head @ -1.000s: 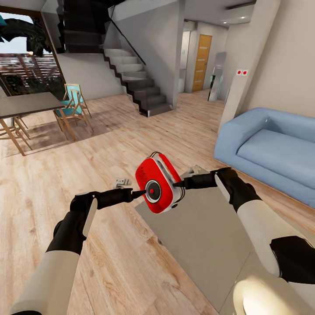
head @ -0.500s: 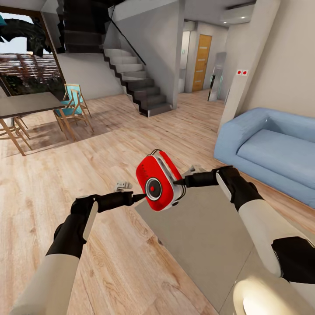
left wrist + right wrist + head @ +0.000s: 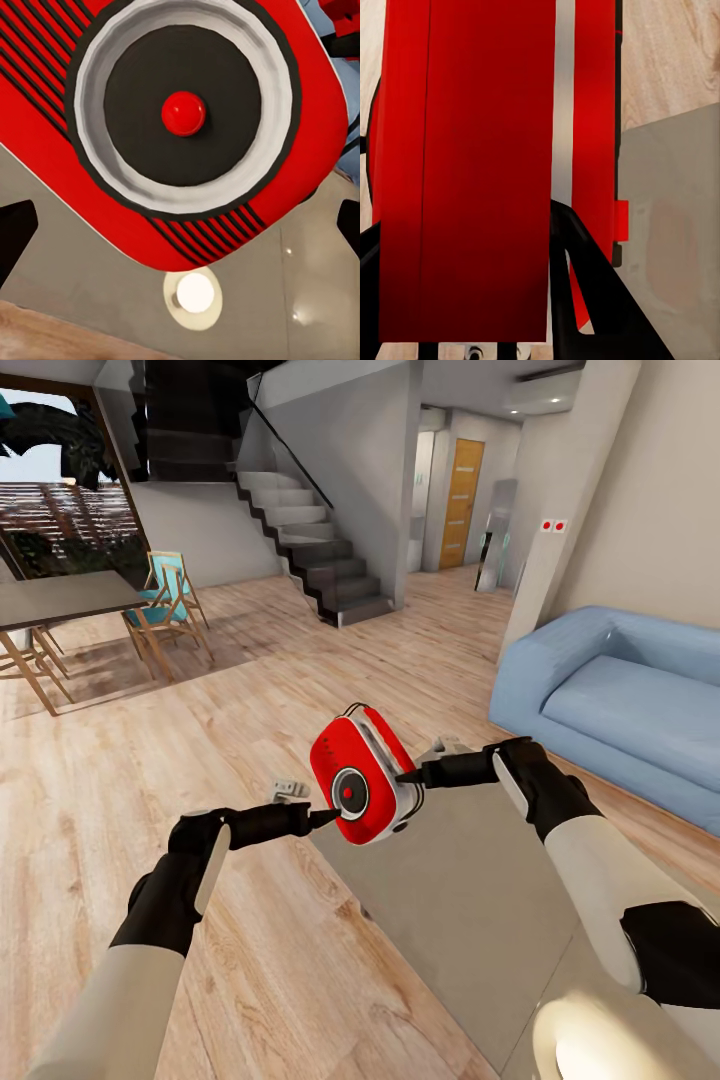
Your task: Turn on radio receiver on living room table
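Radio receiver (image 3: 360,777) is hanging above the table (image 3: 470,920), pinched in my right gripper (image 3: 408,776); its dial is facing my left gripper (image 3: 325,817), tips wide apart, just short.

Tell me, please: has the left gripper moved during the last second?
Yes. In the head view the left gripper has moved rightward and slightly down relative to the table edge, closing toward the dial of the radio receiver, which the right gripper holds.
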Robot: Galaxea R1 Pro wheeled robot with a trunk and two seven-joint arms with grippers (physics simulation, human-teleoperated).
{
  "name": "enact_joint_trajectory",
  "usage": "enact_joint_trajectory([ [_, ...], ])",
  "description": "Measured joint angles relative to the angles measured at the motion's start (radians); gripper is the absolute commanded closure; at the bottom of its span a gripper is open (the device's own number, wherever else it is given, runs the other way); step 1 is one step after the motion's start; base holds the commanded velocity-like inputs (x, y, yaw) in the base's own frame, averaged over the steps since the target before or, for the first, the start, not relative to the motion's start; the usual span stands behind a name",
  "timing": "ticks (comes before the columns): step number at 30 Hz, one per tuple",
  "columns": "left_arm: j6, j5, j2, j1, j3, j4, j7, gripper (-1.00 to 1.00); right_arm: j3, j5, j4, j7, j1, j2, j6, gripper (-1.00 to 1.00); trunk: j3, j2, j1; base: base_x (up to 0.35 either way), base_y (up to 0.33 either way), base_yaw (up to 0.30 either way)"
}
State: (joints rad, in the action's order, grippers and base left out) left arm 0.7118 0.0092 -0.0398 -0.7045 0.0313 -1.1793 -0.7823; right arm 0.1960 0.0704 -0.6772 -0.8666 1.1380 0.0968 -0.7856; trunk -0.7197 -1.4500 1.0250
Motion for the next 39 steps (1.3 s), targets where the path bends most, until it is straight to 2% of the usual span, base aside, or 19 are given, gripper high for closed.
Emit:
enact_joint_trajectory([
  [13,0.0,0.0,0.0,0.001,-0.001,-0.005,0.0,-1.0,0.0,0.0,0.0,0.0,0.0,0.0,0.0,1.0,0.0,0.0,0.0,0.0,0.0,0.0],
  [14,0.0,0.0,0.0,0.001,-0.001,-0.006,0.0,1.0,0.0,0.0,0.0,0.0,0.0,0.0,0.0,1.0,0.0,0.0,0.0,0.0,0.0,0.0],
  [29,0.0,0.0,-0.003,0.002,0.001,-0.009,0.0,1.0,0.005,0.002,0.0,0.0,0.0,0.0,0.0,1.0,0.0,0.0,0.0,0.0,0.0,0.0],
  [39,0.001,0.0,-0.019,0.002,-0.002,-0.015,0.0,1.0,0.006,0.003,0.0,0.0,0.0,0.0,0.0,1.0,0.0,0.0,0.0,0.0,0.0,0.0],
])
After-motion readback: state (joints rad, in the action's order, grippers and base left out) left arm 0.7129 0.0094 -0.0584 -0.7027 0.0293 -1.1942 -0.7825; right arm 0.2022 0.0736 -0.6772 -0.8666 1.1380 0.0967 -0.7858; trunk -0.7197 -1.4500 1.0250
